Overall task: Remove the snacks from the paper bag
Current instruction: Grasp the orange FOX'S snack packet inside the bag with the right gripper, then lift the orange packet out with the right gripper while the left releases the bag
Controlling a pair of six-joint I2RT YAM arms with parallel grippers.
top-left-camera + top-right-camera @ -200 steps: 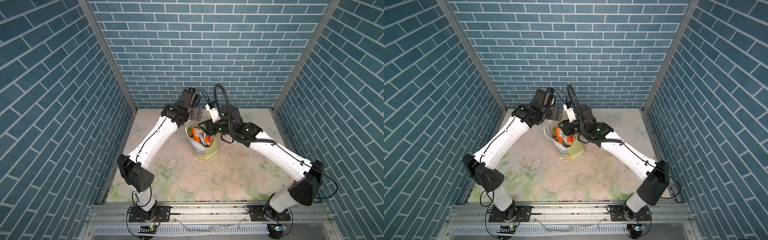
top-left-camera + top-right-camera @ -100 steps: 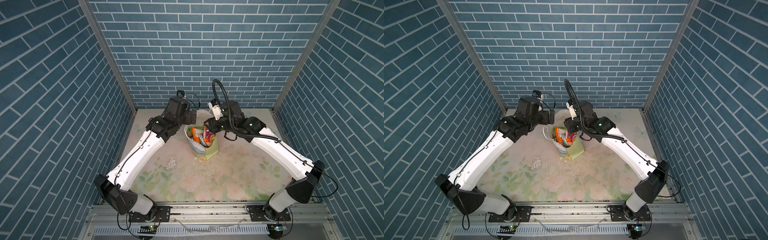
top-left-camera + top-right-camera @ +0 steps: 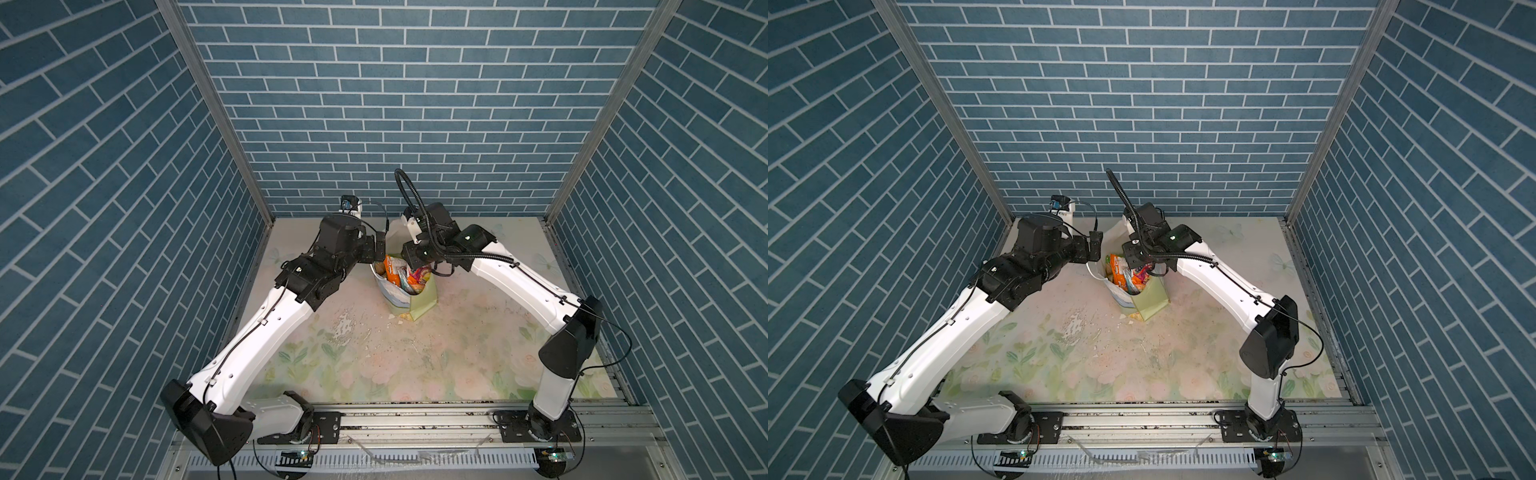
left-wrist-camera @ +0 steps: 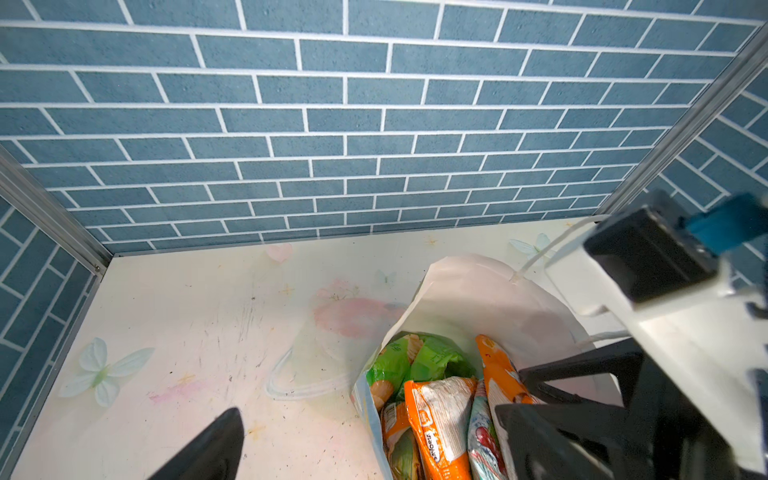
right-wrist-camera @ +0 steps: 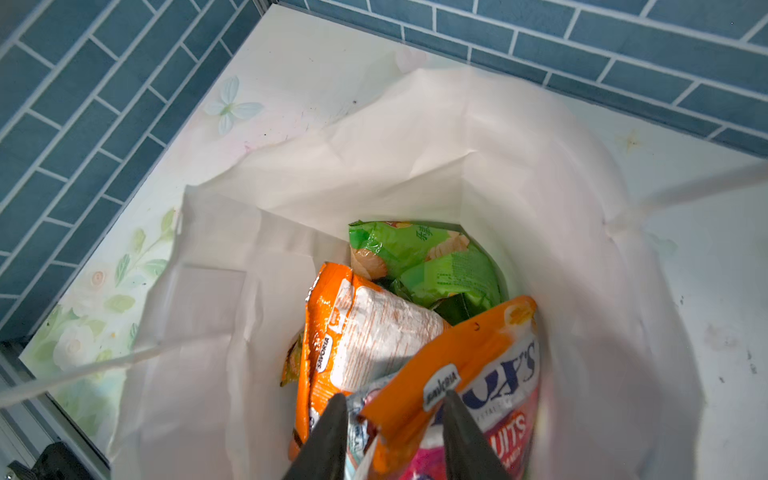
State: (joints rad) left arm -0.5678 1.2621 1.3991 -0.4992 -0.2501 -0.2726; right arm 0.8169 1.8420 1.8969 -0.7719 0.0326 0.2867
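Jaws astride the orange packet (image 5: 469,349), grip unclear, the right gripper (image 5: 395,395) should clamp firmly and lift straight from the mid-frame bag (image 3: 424,300); the left gripper (image 3: 377,248) gapes wide.

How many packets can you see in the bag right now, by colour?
Orange packets: 2
Green packet: 1
Pale teal packet: 1
Orange-green packet, half hidden: 1
Total: 5 showing; more may lie underneath.
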